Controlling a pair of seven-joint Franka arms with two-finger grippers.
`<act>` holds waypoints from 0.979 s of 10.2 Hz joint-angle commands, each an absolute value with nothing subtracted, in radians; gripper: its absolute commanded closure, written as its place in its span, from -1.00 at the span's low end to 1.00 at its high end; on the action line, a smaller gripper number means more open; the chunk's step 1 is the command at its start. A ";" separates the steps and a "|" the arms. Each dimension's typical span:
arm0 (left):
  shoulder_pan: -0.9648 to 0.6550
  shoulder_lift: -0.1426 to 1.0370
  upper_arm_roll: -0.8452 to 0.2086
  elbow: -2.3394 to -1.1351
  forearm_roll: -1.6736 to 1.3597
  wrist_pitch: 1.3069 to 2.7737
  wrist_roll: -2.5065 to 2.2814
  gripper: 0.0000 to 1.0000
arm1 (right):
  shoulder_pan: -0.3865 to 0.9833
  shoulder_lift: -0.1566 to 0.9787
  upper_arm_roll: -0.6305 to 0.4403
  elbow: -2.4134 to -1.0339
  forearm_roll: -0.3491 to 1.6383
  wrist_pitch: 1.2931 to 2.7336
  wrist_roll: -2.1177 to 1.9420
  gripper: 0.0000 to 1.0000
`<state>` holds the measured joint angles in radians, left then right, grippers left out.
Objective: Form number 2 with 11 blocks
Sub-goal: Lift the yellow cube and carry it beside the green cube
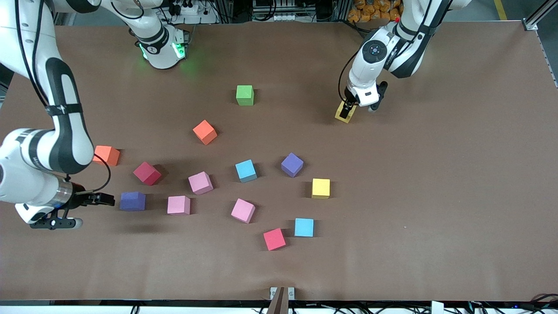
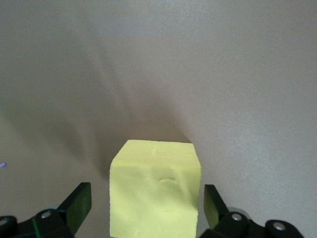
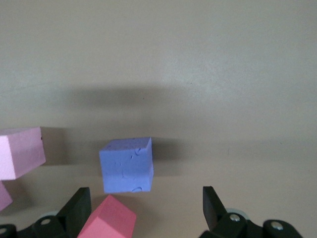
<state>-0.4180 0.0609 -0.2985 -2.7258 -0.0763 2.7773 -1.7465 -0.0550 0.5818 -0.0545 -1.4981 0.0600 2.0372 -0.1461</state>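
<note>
While blocks (image 1: 245,170) lie scattered over brown table (image 1: 436,196), mostly centre and lower-centre of front frame, no number 2 formed yet. Left gripper (image 1: 347,109), upper right of frame, fingers spread, straddles yellow block (image 2: 156,191) without pinching it. Right gripper (image 1: 104,199), lower left of frame, high over table, fingers spread, empty, just beside purple block (image 1: 132,201). Green block (image 1: 244,94) sits alone, upper centre.

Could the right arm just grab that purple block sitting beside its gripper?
Probably yes. The right gripper is open, high and beside the purple block, with bare table between them. A red block sits close in its wrist view and might get bumped.
</note>
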 commanded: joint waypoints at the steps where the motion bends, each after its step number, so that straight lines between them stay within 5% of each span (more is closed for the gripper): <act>1: -0.417 0.084 -0.307 -2.737 -0.100 2.829 -1.749 -1.00 | -0.057 0.586 -0.057 -1.503 0.072 2.016 -0.199 -1.00; 2: -0.417 0.086 -0.307 -2.735 -0.100 2.829 -1.749 -0.98 | -0.057 0.586 -0.057 -1.499 0.072 2.016 -0.199 -1.00; 3: -0.417 0.086 -0.307 -2.737 -0.100 2.829 -1.747 -0.17 | -0.057 0.586 -0.057 -1.500 0.074 2.016 -0.202 -1.00; 5: -0.417 0.087 -0.307 -2.734 -0.100 2.826 -1.750 0.72 | -0.060 0.588 -0.057 -1.500 0.072 2.016 -0.202 -1.00; 10: -0.423 0.086 -0.311 -2.654 -0.100 2.730 -1.877 0.75 | -0.061 0.473 -0.058 -1.483 0.075 1.847 -0.202 -1.00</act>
<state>-0.4186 0.0865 -0.3002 -2.7077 -0.0776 2.7957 -1.8254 -0.0566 0.5345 -0.0582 -1.4712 0.0600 1.8978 -0.1853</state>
